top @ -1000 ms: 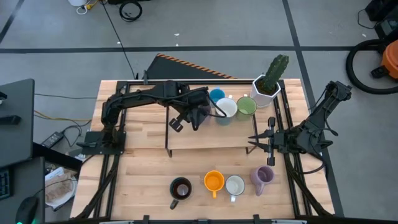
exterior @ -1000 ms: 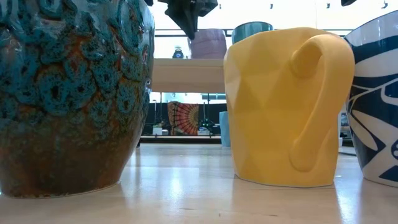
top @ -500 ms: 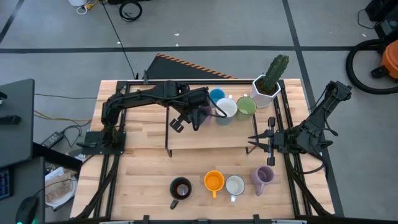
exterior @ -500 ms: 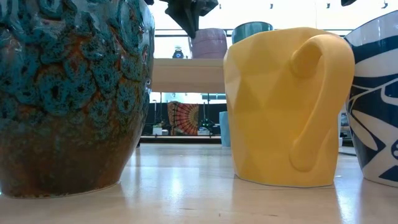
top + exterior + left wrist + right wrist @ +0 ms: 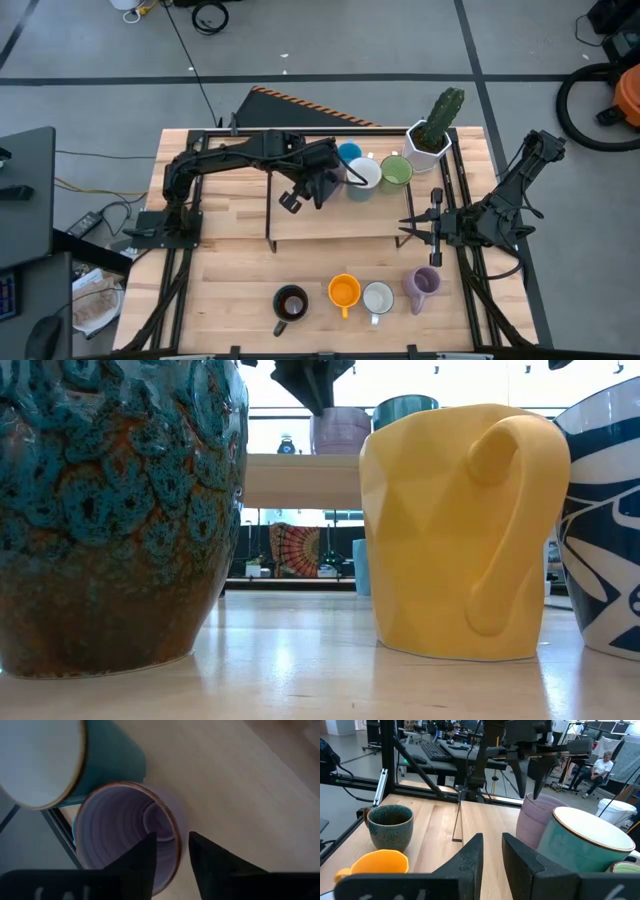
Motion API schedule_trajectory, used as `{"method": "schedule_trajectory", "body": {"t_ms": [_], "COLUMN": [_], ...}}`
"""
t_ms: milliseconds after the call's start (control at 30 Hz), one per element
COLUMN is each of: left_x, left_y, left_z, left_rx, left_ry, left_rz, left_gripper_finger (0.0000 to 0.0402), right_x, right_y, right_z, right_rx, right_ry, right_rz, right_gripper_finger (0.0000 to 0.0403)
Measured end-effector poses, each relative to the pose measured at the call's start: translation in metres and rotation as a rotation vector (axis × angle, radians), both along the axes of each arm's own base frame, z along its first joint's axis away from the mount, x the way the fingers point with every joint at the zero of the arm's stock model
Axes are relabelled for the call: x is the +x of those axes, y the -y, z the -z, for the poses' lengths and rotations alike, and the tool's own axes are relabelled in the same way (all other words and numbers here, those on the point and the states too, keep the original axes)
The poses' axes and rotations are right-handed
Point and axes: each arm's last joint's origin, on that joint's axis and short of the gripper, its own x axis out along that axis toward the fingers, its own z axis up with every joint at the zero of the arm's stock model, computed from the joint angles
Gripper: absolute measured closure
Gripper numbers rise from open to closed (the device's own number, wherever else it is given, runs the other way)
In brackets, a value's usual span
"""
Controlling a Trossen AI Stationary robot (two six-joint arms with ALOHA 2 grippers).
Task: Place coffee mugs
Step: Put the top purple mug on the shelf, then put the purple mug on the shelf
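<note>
Mugs are going onto a raised wooden shelf (image 5: 330, 222) in the middle of the table, in a row along the shelf's far edge. A lavender mug (image 5: 127, 835) stands there under the left gripper (image 5: 318, 187), touching or nearly touching a blue mug (image 5: 348, 154), with a white mug (image 5: 364, 174) and a green mug (image 5: 397, 170) beyond it toward the table's right edge, ending near a white cactus pot (image 5: 426, 143) at the far right corner. The left wrist view shows the left gripper's fingers straddling the lavender mug's wall, one inside the rim and one outside, with a gap on each side, so the jaws look parted and not clamped; gripping the wall is likely how the mug was carried upright.

Along the near edge wait a dark brown mug (image 5: 291, 303), an orange mug (image 5: 344, 292), a second white mug (image 5: 378, 298) and a second lavender mug (image 5: 424, 283), handles pointing roughly toward that edge. The right gripper (image 5: 415, 229) hovers near the right edge beside the shelf's end, fingers slightly apart and empty, probably kept clear of the left arm's work.
</note>
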Motion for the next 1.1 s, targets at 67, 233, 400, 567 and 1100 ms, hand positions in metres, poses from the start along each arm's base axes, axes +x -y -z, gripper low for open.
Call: {"method": "schedule_trajectory", "body": {"t_ms": [67,233,400,567,1100], "left_x": [0.000,0.001,0.001,0.000,-0.015], "left_y": [0.000,0.000,-0.002,-0.003,0.037], "left_z": [0.000,-0.001,-0.010,-0.018,-0.019], "left_rx": [-0.006,-0.008,-0.028,-0.056,-0.007], "left_ry": [0.007,0.013,0.071,0.109,0.025], "left_rz": [-0.014,-0.036,-0.094,-0.142,-0.384], "left_gripper_finger": [0.0269,0.0258,0.0257,0.0257,0.0257], "right_x": [0.000,0.000,0.000,0.000,0.000], "right_y": [0.000,0.000,-0.001,-0.001,-0.001], "right_z": [0.000,0.000,0.000,0.000,0.000], "right_rx": [0.001,0.002,0.002,0.003,0.002], "right_ry": [0.000,-0.002,-0.004,-0.004,-0.004], "right_rz": [0.000,-0.014,-0.021,-0.023,-0.023], "right_gripper_finger": [0.0325,0.0325,0.0325,0.0325,0.0325]}}
